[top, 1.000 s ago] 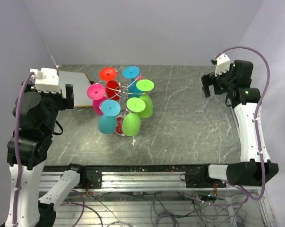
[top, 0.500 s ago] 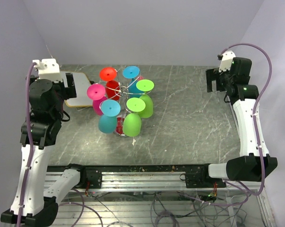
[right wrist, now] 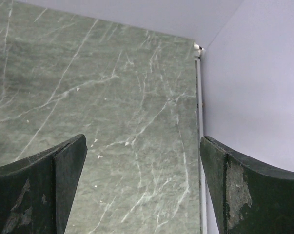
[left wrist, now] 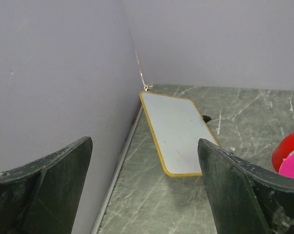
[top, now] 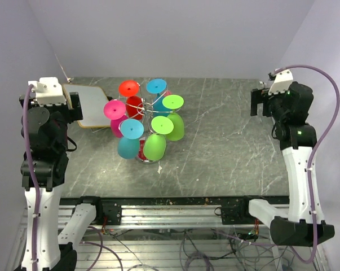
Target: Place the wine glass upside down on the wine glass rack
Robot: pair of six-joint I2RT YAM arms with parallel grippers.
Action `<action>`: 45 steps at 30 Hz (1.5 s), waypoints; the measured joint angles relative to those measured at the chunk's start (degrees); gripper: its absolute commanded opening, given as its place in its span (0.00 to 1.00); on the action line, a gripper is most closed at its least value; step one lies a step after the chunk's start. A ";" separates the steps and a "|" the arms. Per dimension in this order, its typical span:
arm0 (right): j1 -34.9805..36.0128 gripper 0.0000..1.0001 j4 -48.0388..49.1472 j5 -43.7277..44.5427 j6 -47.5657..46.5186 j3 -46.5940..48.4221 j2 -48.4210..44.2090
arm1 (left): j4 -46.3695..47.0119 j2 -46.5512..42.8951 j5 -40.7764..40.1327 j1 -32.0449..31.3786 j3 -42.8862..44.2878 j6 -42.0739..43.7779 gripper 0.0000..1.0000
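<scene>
The wire wine glass rack (top: 149, 106) stands at the table's middle left. Several coloured plastic wine glasses hang on it upside down: red (top: 130, 90), blue (top: 157, 86), pink (top: 114, 110), teal (top: 130, 131) and two green ones (top: 162, 126). A red and pink glass edge shows at the right of the left wrist view (left wrist: 290, 156). My left gripper (top: 74, 107) is open and empty, raised at the far left. My right gripper (top: 259, 103) is open and empty, raised at the far right. Both wrist views show wide jaws, the right ones over bare table.
A white board with a yellow rim (top: 89, 106) lies flat at the back left, also in the left wrist view (left wrist: 178, 131). Lilac walls close the left, back and right sides. The table top is grey-green marble (top: 226, 141).
Both arms have pulled back toward their own sides. The left gripper has moved left and the right gripper right. The glasses and rack have not moved.
</scene>
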 measured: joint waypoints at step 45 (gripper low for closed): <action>-1.88 1.00 0.68 -1.57 -1.88 -8.68 -15.34 | -6.84 -2.75 23.96 11.58 3.74 -0.66 0.99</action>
